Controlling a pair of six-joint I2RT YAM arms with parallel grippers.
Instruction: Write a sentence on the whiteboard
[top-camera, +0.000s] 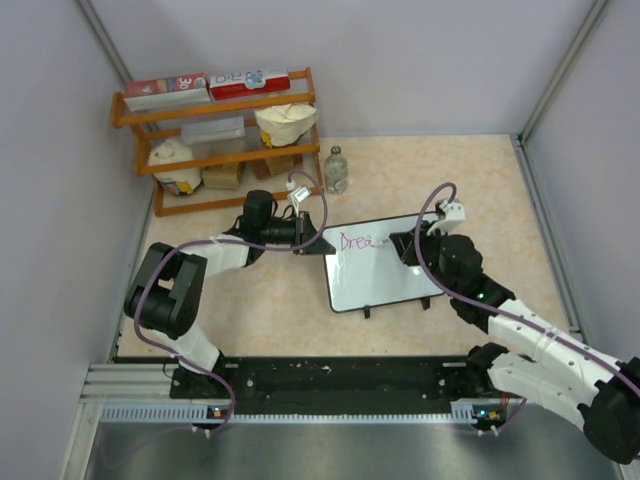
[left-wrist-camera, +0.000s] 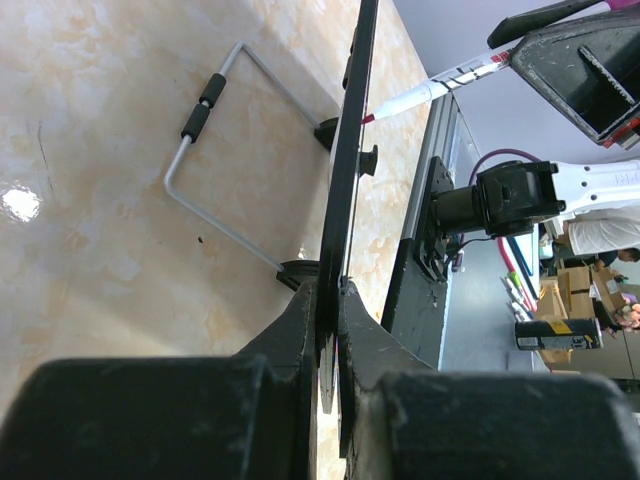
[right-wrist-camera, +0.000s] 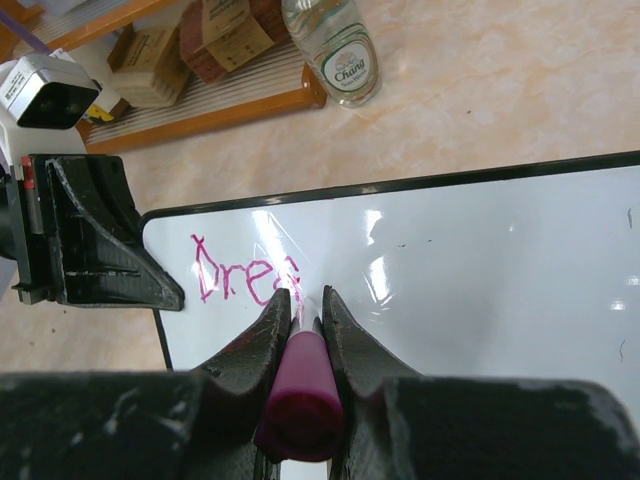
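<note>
A: What can you read?
B: The pink letters (right-wrist-camera: 245, 272) say "Drea" on the whiteboard (right-wrist-camera: 480, 270). The bottle (right-wrist-camera: 335, 45) behind it says "Chang".
A: Where is the board?
B: On the tan table (top-camera: 270, 300), between both arms. The left gripper (left-wrist-camera: 328, 290) pinches its left edge tight. The right gripper (right-wrist-camera: 305, 298) squeezes a pink marker (right-wrist-camera: 298, 400), tip at the last letter.
A: And the room?
B: Grey walls (top-camera: 400, 60), and a wooden shelf (top-camera: 220, 140) at the back with bags and boxes.
</note>
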